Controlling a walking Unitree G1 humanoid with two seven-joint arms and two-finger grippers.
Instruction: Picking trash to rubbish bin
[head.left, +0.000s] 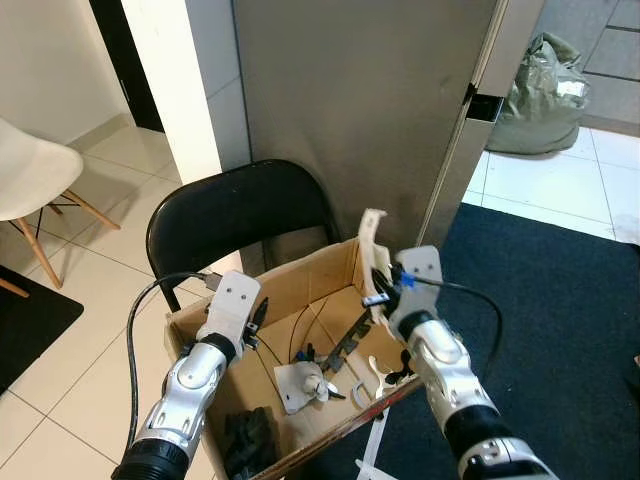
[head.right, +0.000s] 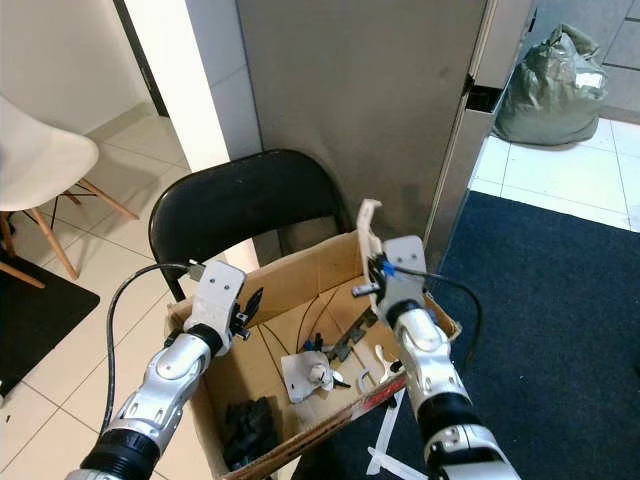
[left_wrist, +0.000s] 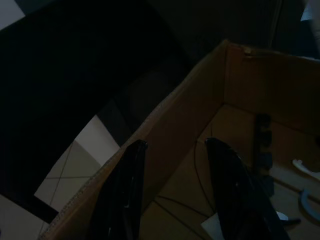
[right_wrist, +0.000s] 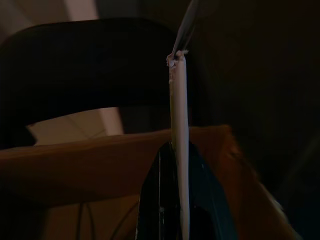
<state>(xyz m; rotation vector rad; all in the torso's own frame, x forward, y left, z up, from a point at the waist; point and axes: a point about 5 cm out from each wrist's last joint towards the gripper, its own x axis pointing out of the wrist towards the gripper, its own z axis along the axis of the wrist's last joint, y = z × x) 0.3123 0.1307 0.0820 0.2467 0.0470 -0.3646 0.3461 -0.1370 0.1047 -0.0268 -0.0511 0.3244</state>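
Nearest me sits the box (head.left: 300, 290), an open cardboard carton resting on a black folding chair (head.left: 235, 215). Its near corner is cut off by the frame edge, and a dark lump (head.left: 248, 440) in that corner is too murky to name. On the box floor lie a white crumpled scrap (head.left: 303, 385), thin black cables, a black strip with holes and some white hooks; their detail is hard to read.

My left end effector (head.left: 258, 318) hangs at the box's left wall. The left wrist view shows its fingers (left_wrist: 125, 195) a moderate way apart, both on the inner side of the cardboard edge, gripping nothing.

My right end effector (head.right: 372, 268) is at the box's far right corner, clamped narrow on a pale strip (head.right: 368, 232) that stands upright above the rim. In the dark right wrist view the strip (right_wrist: 179, 145) runs up from between the fingers, its top frayed.

Left of the chair are cream floor tiles and a white chair (head.left: 35, 175). Behind stands a grey metal panel (head.left: 360, 90). To the right lies a dark blue carpet (head.left: 560, 320), and far beyond it a green bag (head.left: 540, 95) on white tiles.
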